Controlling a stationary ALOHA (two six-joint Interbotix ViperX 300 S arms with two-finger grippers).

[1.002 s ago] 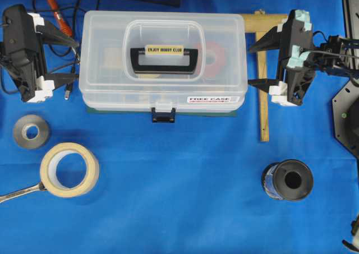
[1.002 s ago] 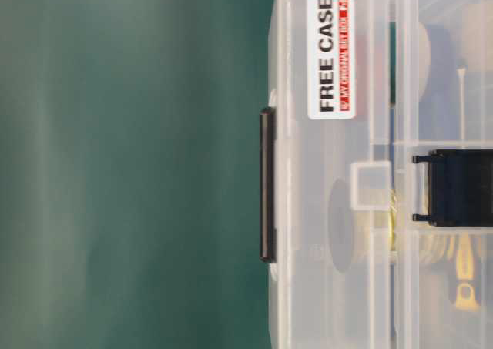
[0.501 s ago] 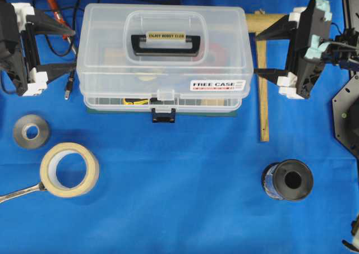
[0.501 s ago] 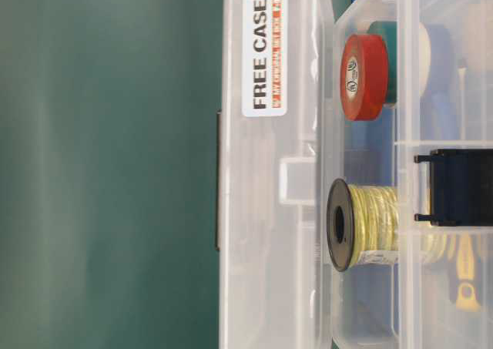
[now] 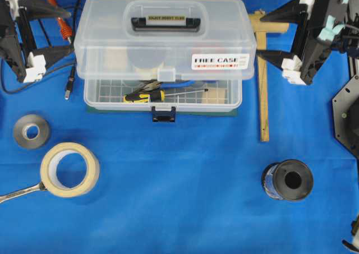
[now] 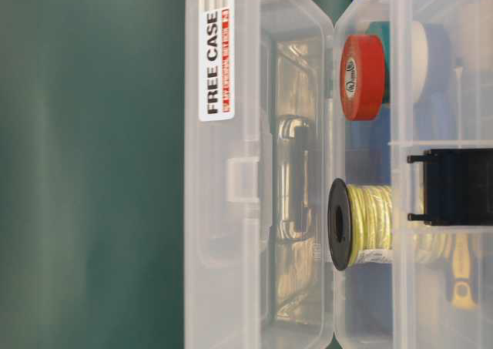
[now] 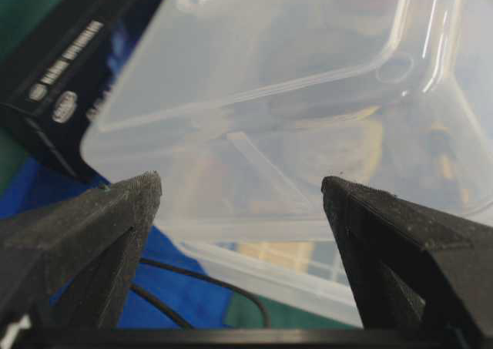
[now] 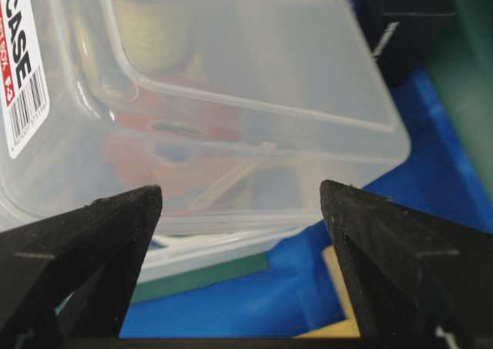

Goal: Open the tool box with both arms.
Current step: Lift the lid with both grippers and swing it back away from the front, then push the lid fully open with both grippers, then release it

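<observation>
Overhead shows the tool box [image 5: 162,52] mid-bench with its lid partly raised, a screwdriver [image 5: 145,96] visible inside, while the left end effector [image 5: 59,32] and right end effector [image 5: 269,36] flank it spread wide, holding nothing, so swinging it fully back seems left.

tool box [image 5: 162,38] clear, black handle | cloth [image 5: 179,198] blue | screwdriver [image 5: 144,96] yellow-black

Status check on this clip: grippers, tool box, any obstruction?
Left gripper and right gripper open, flanking the lid ends. Tool box lid part-raised, screwdriver showing inside. Nothing blocking.
</observation>
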